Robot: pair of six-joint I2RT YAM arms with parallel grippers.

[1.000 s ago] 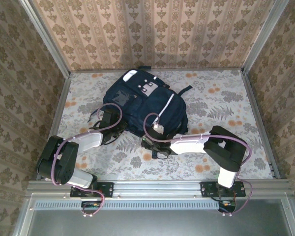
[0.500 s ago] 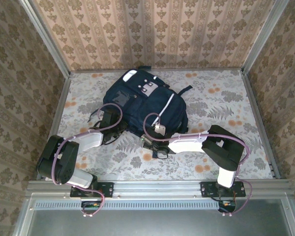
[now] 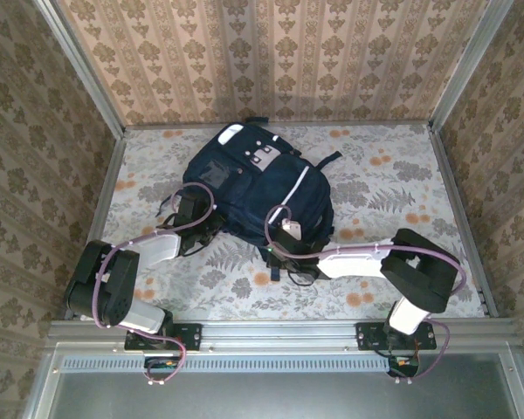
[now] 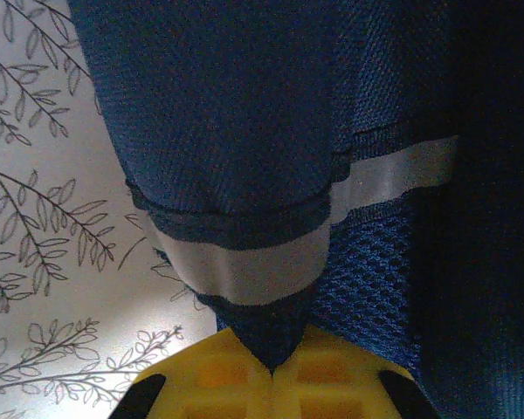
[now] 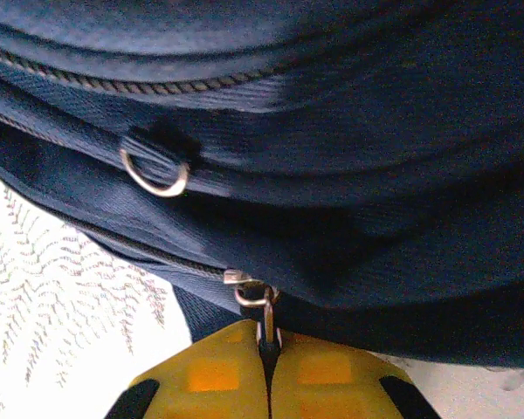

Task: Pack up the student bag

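Your right gripper (image 5: 267, 340) has just pressed together on the metal zipper pull (image 5: 266, 310) at the near edge of the bag (image 3: 258, 179), which lies mid-table (image 3: 402, 183). Your left gripper (image 4: 275, 371) keeps pinching a striped fold (image 4: 244, 227) on the bag's left side. With both grips set, you look ready to draw the zipper open.

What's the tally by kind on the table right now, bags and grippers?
student bag: 1
grippers: 2 (left gripper shut on a fold of the bag's fabric, right gripper shut on the zipper pull)
total: 3
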